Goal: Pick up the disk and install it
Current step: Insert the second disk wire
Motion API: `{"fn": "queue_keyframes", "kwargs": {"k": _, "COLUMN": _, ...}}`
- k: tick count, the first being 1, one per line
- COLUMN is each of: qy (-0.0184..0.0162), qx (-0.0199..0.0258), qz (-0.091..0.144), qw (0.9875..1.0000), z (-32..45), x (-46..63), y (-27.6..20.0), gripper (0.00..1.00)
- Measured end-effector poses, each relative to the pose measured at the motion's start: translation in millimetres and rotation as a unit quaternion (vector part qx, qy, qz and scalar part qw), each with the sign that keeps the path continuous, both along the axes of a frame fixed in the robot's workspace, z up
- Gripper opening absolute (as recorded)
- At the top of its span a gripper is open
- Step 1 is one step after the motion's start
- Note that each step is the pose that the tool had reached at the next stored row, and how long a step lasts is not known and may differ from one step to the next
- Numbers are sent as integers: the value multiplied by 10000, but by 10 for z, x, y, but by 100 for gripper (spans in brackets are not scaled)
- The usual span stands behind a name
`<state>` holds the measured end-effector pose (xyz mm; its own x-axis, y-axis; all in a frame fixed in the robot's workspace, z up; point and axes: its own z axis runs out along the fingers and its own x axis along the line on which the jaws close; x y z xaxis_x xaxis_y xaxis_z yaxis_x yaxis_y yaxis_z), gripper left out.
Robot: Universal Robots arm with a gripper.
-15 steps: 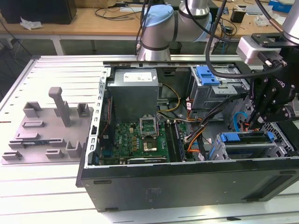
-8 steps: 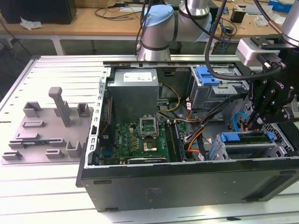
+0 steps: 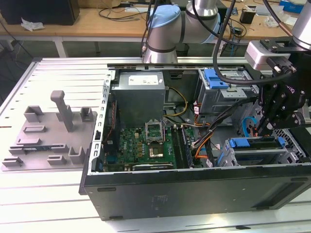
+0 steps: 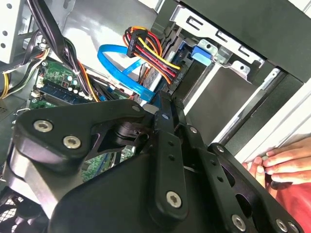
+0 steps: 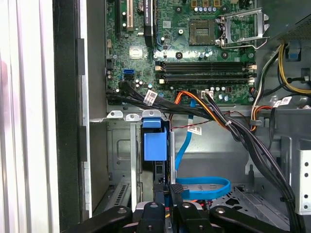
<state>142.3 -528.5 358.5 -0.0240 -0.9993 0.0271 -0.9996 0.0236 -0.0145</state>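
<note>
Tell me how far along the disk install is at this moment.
Pickup looks done: the disk stands edge-on in its blue carrier. Now: it sits in the drive cage beside the motherboard. Left: perhaps seating; the pincer is still close to the disk, not clamped on it.

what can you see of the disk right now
The disk stands on edge in the case's drive bay, showing mostly its bright blue plastic carrier and tab; the drive body is barely visible. The tool sits right at its near end, fingers nearly shut, seemingly not gripping it. In the exterior view it lies at.
</note>
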Motion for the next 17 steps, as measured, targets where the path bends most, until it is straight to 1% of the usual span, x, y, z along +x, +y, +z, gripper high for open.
{"fn": "queue_keyframes", "kwargs": {"k": 14, "qy": 0, "qx": 0, "qz": 0, "qw": 10000, "z": -25, "x": 0, "y": -3, "gripper": 16}}
{"fn": "queue_keyframes", "kwargs": {"k": 17, "qy": 0, "qx": 0, "qz": 0, "qw": 10000, "z": -30, "x": 0, "y": -14, "gripper": 16}}
